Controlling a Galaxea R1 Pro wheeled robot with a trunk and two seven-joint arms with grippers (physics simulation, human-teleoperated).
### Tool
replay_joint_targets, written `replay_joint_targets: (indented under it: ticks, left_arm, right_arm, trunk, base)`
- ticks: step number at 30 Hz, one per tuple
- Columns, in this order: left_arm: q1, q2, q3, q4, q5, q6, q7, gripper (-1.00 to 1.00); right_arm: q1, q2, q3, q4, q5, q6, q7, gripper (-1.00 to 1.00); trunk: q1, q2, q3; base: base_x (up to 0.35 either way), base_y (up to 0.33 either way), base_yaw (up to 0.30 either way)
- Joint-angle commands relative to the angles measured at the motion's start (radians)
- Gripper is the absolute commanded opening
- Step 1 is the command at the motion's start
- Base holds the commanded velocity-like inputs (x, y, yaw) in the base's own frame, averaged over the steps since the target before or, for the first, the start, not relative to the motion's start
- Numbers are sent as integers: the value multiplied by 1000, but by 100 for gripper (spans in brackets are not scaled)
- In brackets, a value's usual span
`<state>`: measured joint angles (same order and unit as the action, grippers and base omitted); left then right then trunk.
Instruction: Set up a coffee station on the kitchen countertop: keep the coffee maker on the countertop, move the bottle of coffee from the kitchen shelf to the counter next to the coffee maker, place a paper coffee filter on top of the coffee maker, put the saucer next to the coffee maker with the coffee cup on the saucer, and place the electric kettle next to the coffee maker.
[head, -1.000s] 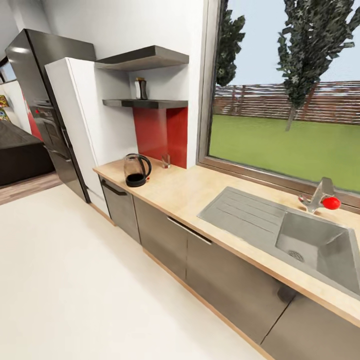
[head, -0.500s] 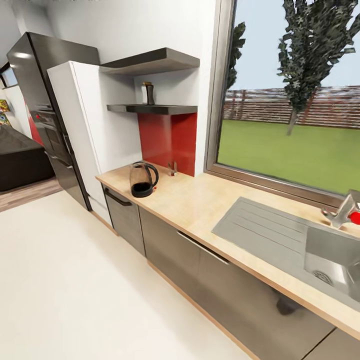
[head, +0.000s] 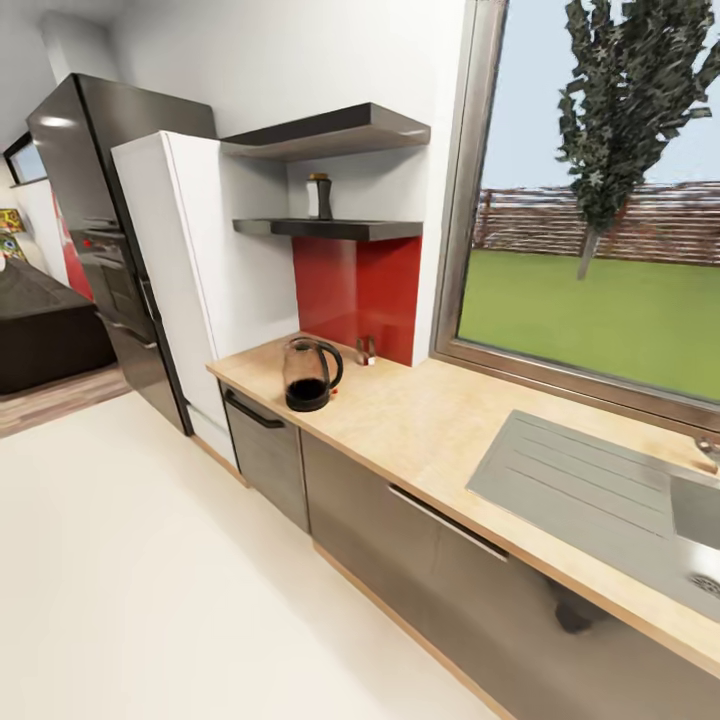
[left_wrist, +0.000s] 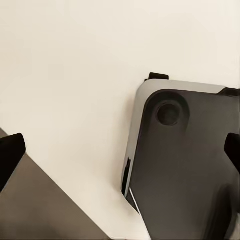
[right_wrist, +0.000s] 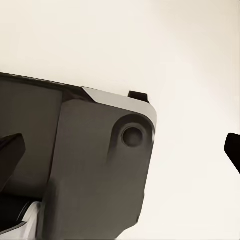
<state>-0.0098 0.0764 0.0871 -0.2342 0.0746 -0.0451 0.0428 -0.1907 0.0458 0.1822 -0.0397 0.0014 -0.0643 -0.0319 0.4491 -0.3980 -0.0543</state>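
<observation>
Left pincer (left_wrist: 120, 155): two dark fingertips at the opposite side edges of the left wrist frame, spread wide, nothing between them; below it the pale floor (left_wrist: 75, 65) and a corner of the robot's dark base (left_wrist: 190, 160).
Right pincer (right_wrist: 122, 150): dark fingertips at the far left and far right edges of the right wrist frame, spread wide, gripping nothing, over the same base and floor.
Fridge (head: 95, 200): tall and dark, upper left of the head frame, beside a white cabinet (head: 190, 280).
Electric kettle (head: 310, 375): left of centre, upright on the bench (head: 430, 430) near its left end; long axis vertical, loop handle pointing right.
Bottle of coffee (head: 319, 196): above the kettle, upright on the lower kitchen shelf (head: 330, 229), against the white wall; label too small to read.
Backsplash (head: 355, 285): red, under the shelf; a small object at its foot, unclear.
Sink (head: 620, 500): grey steel, lower right, draining ribs running parallel to the window (head: 600, 230).
</observation>
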Motion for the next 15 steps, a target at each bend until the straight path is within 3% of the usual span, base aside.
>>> replay_joint_targets:
  ticks: [1,15]
  left_arm:
    - [-1,0,0,1,8,-3,0,100]
    - [-1,-1,-1,1,7,-3,0,100]
  right_arm:
    - [-1,0,5,1,0,-3,-3,100]
    - [-1,0,5,1,0,-3,-3,100]
  trunk:
    - [1,-2,-1]
    - [1,-2,21]
  base:
    - [170,298,0]
    - [170,298,0]
